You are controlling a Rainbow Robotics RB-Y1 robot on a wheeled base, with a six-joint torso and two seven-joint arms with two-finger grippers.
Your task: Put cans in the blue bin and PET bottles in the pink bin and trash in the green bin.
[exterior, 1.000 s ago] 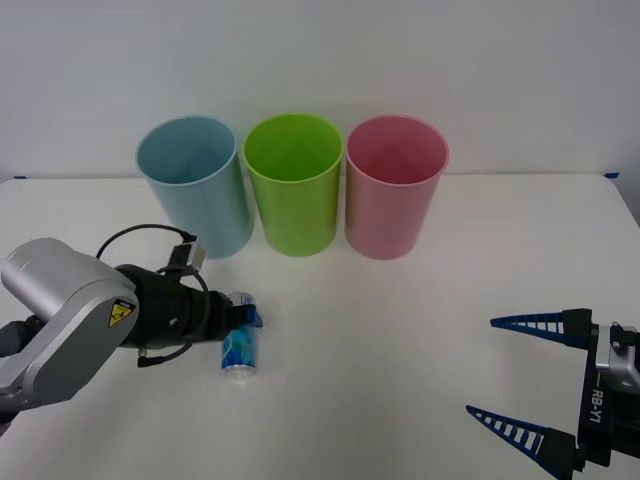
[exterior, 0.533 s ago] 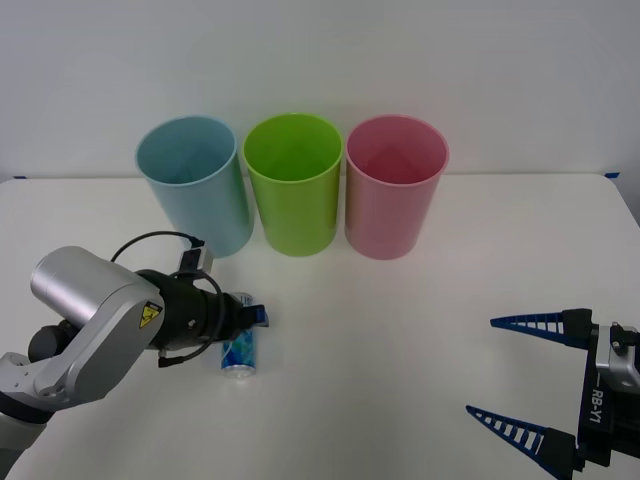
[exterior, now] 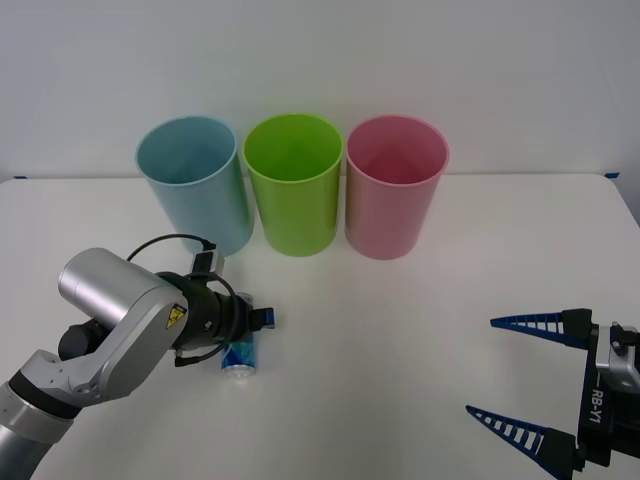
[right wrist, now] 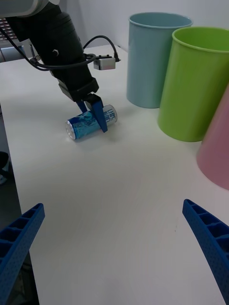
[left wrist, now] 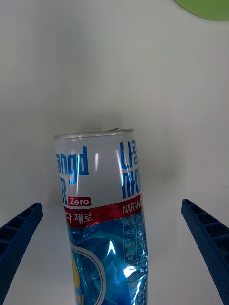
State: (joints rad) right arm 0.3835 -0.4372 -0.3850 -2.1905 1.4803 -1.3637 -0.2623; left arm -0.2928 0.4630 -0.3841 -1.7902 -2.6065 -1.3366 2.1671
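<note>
A slim blue-and-white can (exterior: 240,355) with a red stripe lies on its side on the white table. My left gripper (exterior: 258,315) is open and hangs over the can's far end, one finger on each side. In the left wrist view the can (left wrist: 102,214) lies between the two spread fingers (left wrist: 19,233). The right wrist view shows the can (right wrist: 88,125) with the left gripper (right wrist: 93,116) straddling it. Behind stand the blue bin (exterior: 195,180), the green bin (exterior: 293,180) and the pink bin (exterior: 395,185), all upright in a row. My right gripper (exterior: 480,367) waits open at the near right.
The white table (exterior: 400,320) stretches between the can and the right arm. The blue bin stands just beyond the left gripper. A black cable (exterior: 165,245) loops above the left wrist. The table's left edge (right wrist: 7,143) runs well away from the can.
My left arm has shifted right and down, bringing its open fingers lower over the can. The can, the bins and the right arm have not moved.
</note>
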